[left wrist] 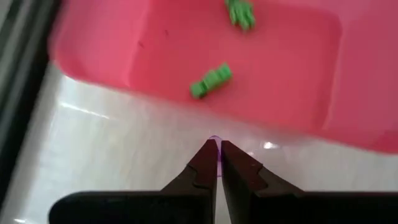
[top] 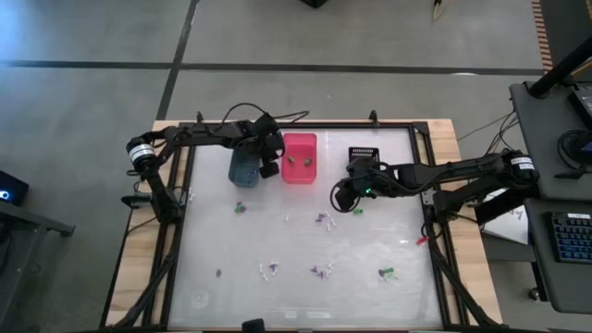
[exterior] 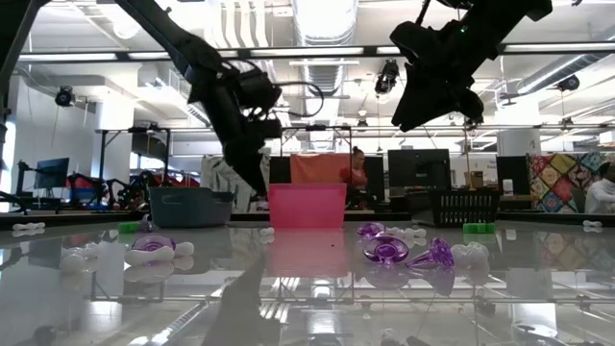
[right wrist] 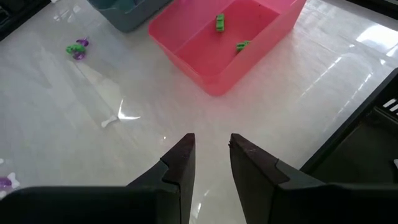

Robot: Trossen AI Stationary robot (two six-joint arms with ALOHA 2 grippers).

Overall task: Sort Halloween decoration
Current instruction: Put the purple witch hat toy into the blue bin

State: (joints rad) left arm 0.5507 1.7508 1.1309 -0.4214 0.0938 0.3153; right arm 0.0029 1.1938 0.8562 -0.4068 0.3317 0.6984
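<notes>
My left gripper [top: 269,169] [left wrist: 215,148] hangs between the blue-grey bin [top: 243,167] and the pink bin [top: 299,157], shut on a tiny purple decoration [left wrist: 214,139]. Two green pieces [left wrist: 211,81] [left wrist: 240,12] lie on the pink bin's floor. My right gripper [top: 339,198] [right wrist: 211,146] stands open above the table, near the black bin [top: 363,155], with nothing between its fingers. Purple, green and white trinkets [top: 323,219] [top: 268,271] [top: 387,273] lie scattered over the table's near half. My left gripper pinches the purple decoration between its two fingertips; only a sliver of it [left wrist: 214,139] shows past them. The fingers slant down toward the pink bin. In the low view the fingertips [exterior: 261,185] stand above the table top.
The three bins stand in a row at the table's far side: blue-grey [exterior: 189,205], pink [exterior: 307,205], black [exterior: 452,205]. A green and purple trinket [right wrist: 77,49] and a white one [right wrist: 111,121] lie near the bins. The table's middle has free room.
</notes>
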